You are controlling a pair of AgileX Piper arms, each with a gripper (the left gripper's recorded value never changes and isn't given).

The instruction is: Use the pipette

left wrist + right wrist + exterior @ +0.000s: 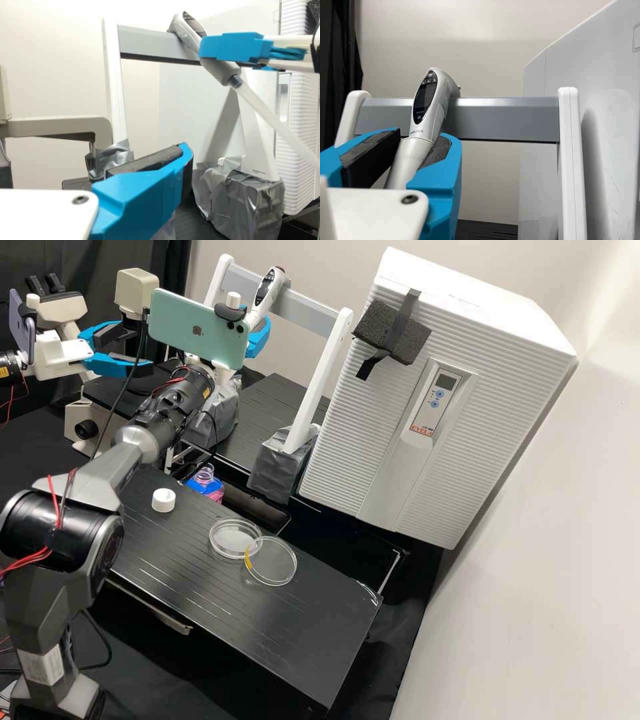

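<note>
The grey-and-white pipette [267, 288] hangs against the grey crossbar of a white rack [319, 383] at the back of the bench. In the right wrist view my right gripper [407, 160] has its blue fingers shut on the pipette [422, 125] just below the display. The left wrist view shows the pipette [210, 55] from the side, its long white tip [275, 125] slanting down. My left gripper [110, 347] hovers open and holds nothing, left of the rack above the microscope. One of its blue fingers [145, 185] shows in the left wrist view.
A black ribbed tray [267, 620] carries two clear petri dishes [235, 538] [271, 560] and a white cap [163, 499]. A bottle of pink liquid [207, 483] stands behind it. A large white appliance [433, 393] is at right, a microscope [87, 420] at left.
</note>
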